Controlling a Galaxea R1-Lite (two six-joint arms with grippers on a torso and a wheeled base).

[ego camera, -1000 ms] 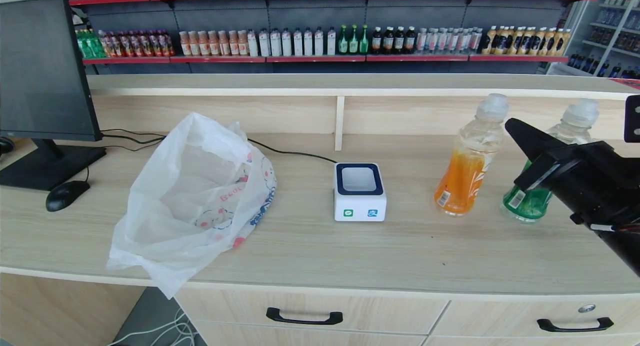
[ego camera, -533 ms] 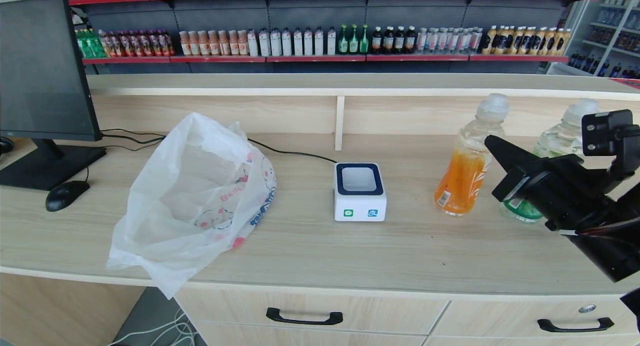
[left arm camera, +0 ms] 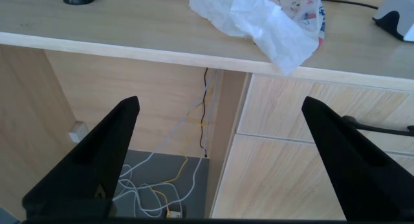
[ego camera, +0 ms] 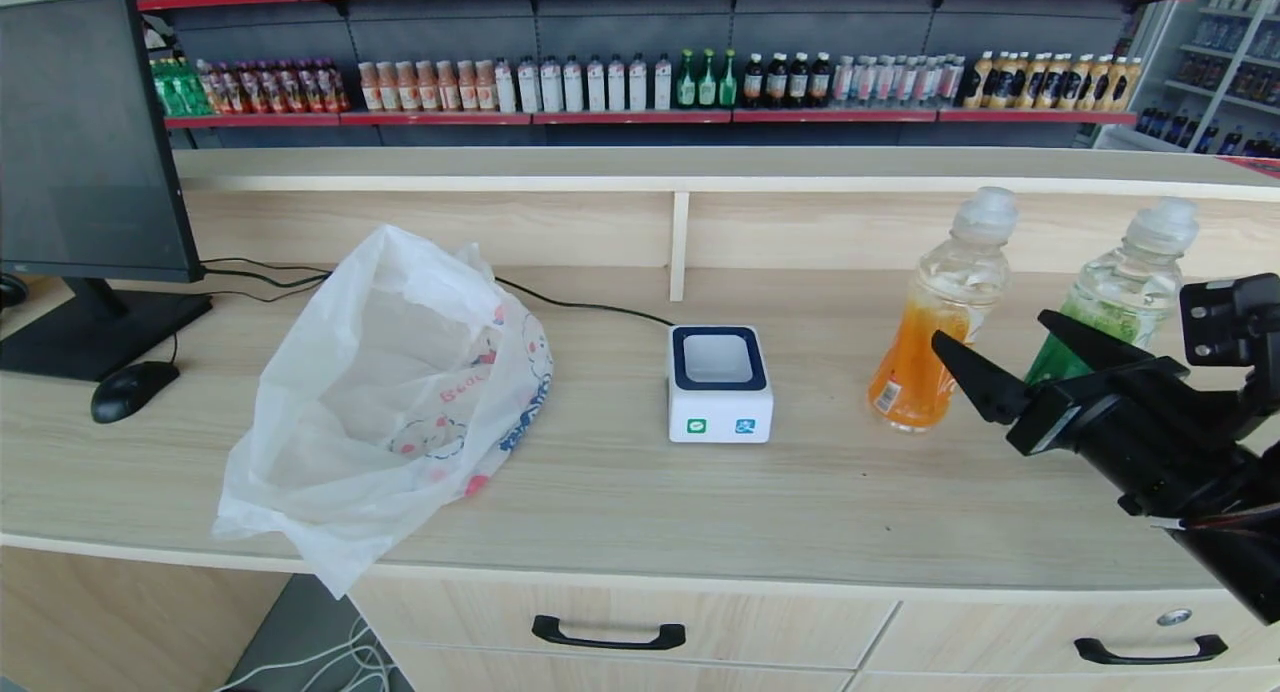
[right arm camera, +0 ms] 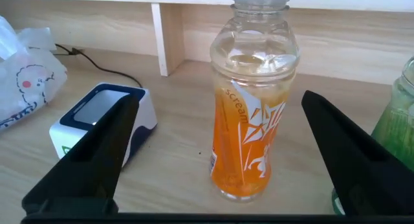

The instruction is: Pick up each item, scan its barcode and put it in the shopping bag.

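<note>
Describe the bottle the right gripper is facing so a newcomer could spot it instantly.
On the pale wooden counter, look right of the small white box scanner. Two clear plastic bottles stand there: the orange-drink bottle is nearer the scanner; its neighbour, the green-drink bottle, stands farther right.

The counter (ego camera: 800, 502) before me is pale wood-grain, smooth and matt. The shopping bag (ego camera: 390, 402) is thin, crinkled, translucent white plastic. The scanner (ego camera: 720, 384) is smooth, faintly glossy white plastic. The orange drink bottle (ego camera: 940, 322) and green drink bottle (ego camera: 1120, 292) are clear, shiny plastic. My right gripper (ego camera: 988, 328) is matt black.
</note>
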